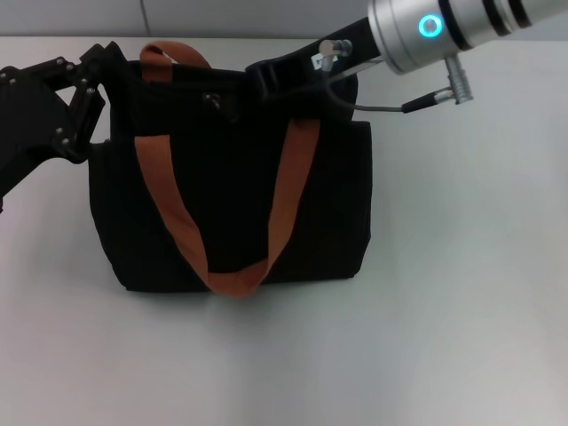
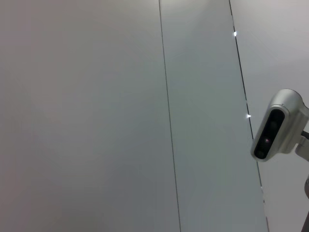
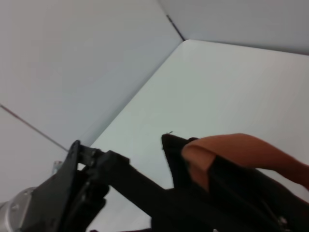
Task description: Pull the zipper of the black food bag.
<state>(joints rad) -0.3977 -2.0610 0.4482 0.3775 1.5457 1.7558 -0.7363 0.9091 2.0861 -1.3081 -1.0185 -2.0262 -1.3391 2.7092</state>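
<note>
- The black food bag [image 1: 240, 204] lies in the upper middle of the head view on the white table [image 1: 444, 311]. Its top edge sits close to the table's far edge, where a grey wall [image 1: 222, 16] begins.
- Broad bare table spreads across the lower half and right of the frame; the left side is tighter.
- The left gripper [image 1: 84, 98], black and jointed, sits in the upper left against the bag's top left corner. Whether it is spread or pinching cannot be told.
- The right gripper [image 1: 280, 78] reaches in from the upper right on a silver arm and lies on the bag's top edge. Its grip cannot be told either.
- The zipper [image 1: 213, 100] shows as a small metal glint on the top edge, between the two grippers.
- The bag is boxy, matte fabric; a wide orange-brown strap [image 1: 231, 275] loops flat down its front.
</note>
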